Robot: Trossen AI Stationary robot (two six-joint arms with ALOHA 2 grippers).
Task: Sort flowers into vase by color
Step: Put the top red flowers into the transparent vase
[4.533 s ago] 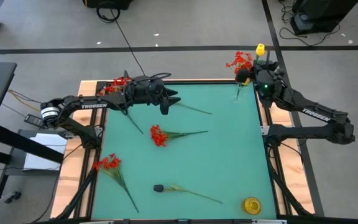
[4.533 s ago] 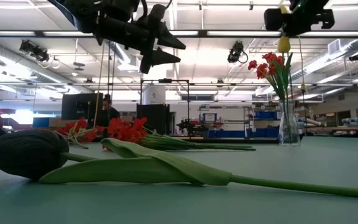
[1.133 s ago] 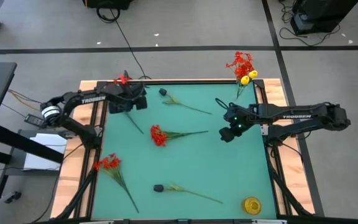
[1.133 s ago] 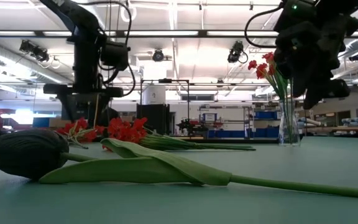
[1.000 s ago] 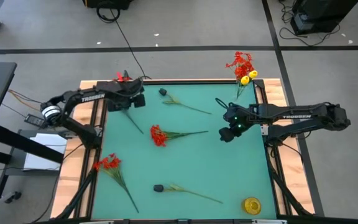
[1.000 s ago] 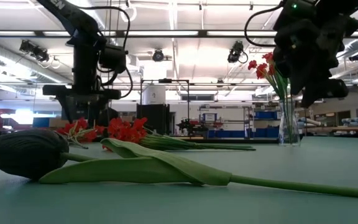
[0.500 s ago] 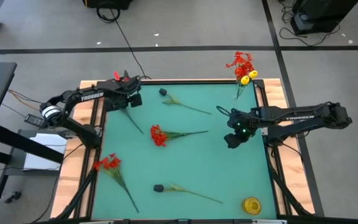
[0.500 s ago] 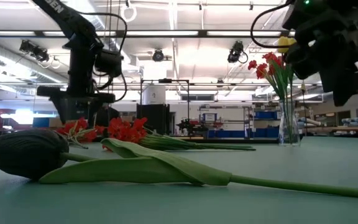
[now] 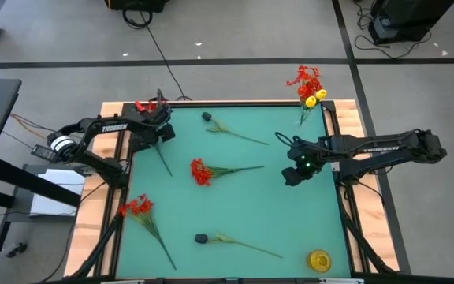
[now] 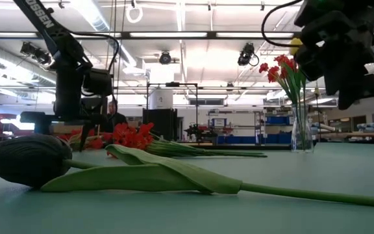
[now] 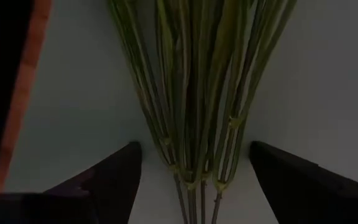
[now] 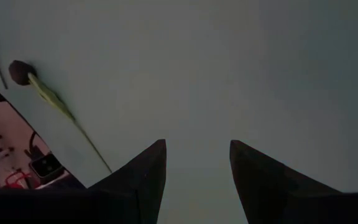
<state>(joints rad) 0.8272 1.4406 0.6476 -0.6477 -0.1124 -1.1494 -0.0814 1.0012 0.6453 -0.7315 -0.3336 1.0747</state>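
Left end effector [image 9: 158, 131] now farther left, astride red flower stems [image 11: 191, 112].

Five flowers lie on the bench [image 9: 290, 221]. Three are red: one [image 9: 143, 106] at the far-left corner, one [image 9: 201, 171] mid-bench, one [image 9: 135, 207] by the left edge. Two are dark-headed [image 9: 206, 117] [image 9: 200, 237]. One vase [image 9: 303, 114] stands at the far-right corner, holding red blooms [image 9: 303, 78] and two yellow flowers [image 9: 315, 97].
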